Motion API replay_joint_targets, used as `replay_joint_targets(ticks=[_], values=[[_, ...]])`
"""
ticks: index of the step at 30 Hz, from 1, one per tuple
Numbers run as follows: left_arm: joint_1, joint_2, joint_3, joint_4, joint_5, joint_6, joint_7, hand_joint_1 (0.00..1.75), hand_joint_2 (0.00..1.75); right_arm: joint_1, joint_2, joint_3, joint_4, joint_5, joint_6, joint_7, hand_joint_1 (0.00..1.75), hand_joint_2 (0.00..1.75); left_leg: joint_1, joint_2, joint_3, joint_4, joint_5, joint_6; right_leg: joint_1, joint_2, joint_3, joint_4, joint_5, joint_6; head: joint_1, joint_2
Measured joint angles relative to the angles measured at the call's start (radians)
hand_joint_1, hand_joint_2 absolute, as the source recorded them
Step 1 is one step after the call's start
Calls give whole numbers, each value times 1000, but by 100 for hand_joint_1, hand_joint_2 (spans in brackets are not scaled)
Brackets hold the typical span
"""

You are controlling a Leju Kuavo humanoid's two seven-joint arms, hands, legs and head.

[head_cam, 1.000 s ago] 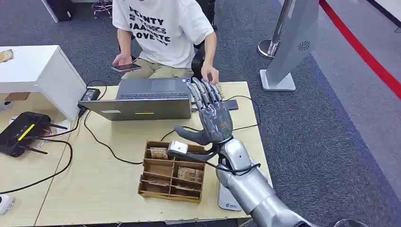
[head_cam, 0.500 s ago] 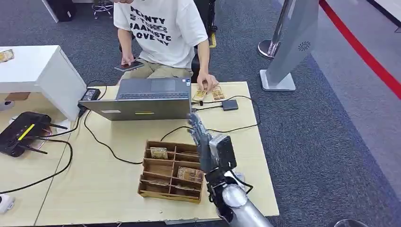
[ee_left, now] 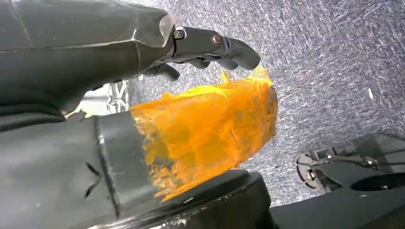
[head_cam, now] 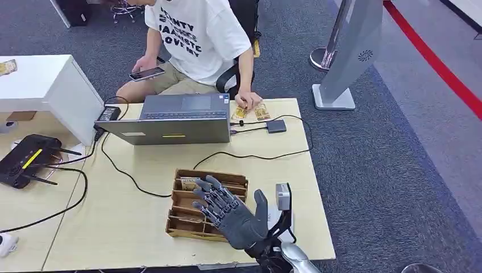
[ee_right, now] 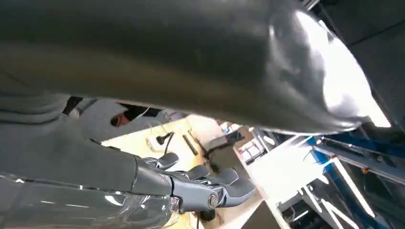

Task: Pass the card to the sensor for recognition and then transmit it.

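My right hand (head_cam: 233, 211) hovers over the near right part of the wooden compartment box (head_cam: 239, 181), fingers spread, nothing in it. In the right wrist view its dark fingers (ee_right: 210, 183) are apart above the table. Brownish cards (head_cam: 189, 183) lie in the box's compartments. Two more cards (head_cam: 261, 112) lie at the table's far edge under a person's hand (head_cam: 245, 100). A small dark square sensor (head_cam: 276, 125) sits on a cable just right of them. My left hand (ee_left: 215, 45) hangs over grey carpet, empty, with a torn orange cover (ee_left: 210, 124) on its thumb.
A grey laptop (head_cam: 176, 119) stands open at the back of the wooden table (head_cam: 136, 227), with black cables across the top. A seated person (head_cam: 196, 34) in a white T-shirt holds a phone. A black router (head_cam: 25, 159) lies left, and a grey stand (head_cam: 349, 51) is back right.
My right hand moved from near the laptop to the near side of the box and turned over. The person shifted and set a hand on the far cards.
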Motion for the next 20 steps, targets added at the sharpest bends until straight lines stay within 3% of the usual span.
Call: replay_joint_targets(ticks=[5,11,20], values=[[-19,12,0,0,-8,-23,15,0,0,-31,18,-1,62,-123,95,46,0,0,0,0,0,0,0,0,0,0,0,0,0,0,0,0],[-25,21,0,0,-5,-31,13,0,0,-48,38,0,117,-137,166,47,0,0,0,0,0,0,0,0,0,0,0,0,0,0,0,0],[-31,23,0,0,-16,-35,13,0,0,-58,47,-1,146,-128,200,25,0,0,0,0,0,0,0,0,0,0,0,0,0,0,0,0]])
